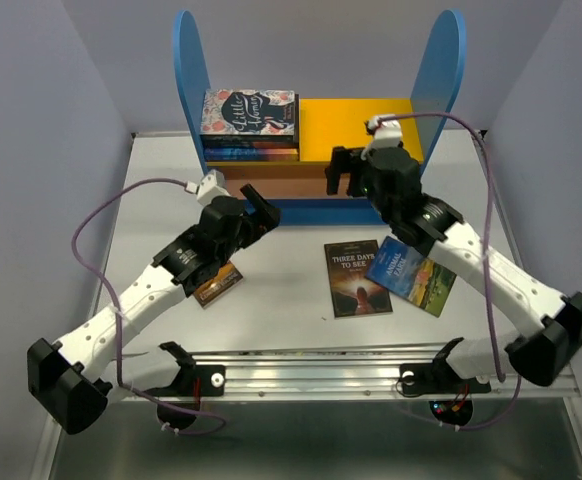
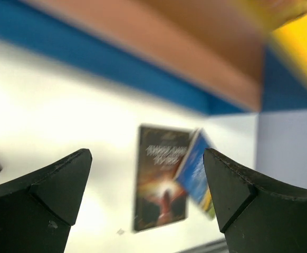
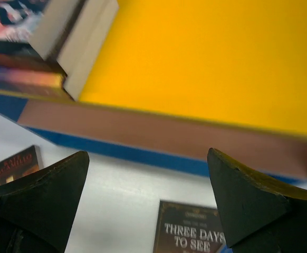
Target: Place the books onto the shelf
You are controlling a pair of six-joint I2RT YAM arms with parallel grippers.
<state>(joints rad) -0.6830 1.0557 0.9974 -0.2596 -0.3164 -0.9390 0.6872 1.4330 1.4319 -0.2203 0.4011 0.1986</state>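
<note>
- The stack of books [image 1: 249, 125] lies flat on the left part of the yellow top board [image 1: 356, 128] of the shelf [image 1: 189, 80], to the left of the right hand [image 1: 343, 172]. The floral top cover reads "Little Women".
- The dark brown book [image 1: 357, 278] lies flat on the tabletop [image 1: 281, 290], on the arm-base side of the right hand. Its cover reads "THREE DAYS TO SEE".
- The blue book [image 1: 418, 275] lies tilted, touching the right edge of the dark brown book. Its title is too small to read reliably.
- The small brown book [image 1: 216, 285] lies on the arm-base side of the left hand [image 1: 259, 208], partly under that forearm. Its writing is not legible.
- Right hand [image 3: 147, 154]: positioned at the front edge of the yellow top board, fingers spread wide, holding nothing.
- Left hand [image 2: 145, 153]: positioned just short of the shelf's blue base, fingers spread wide, holding nothing.
</note>
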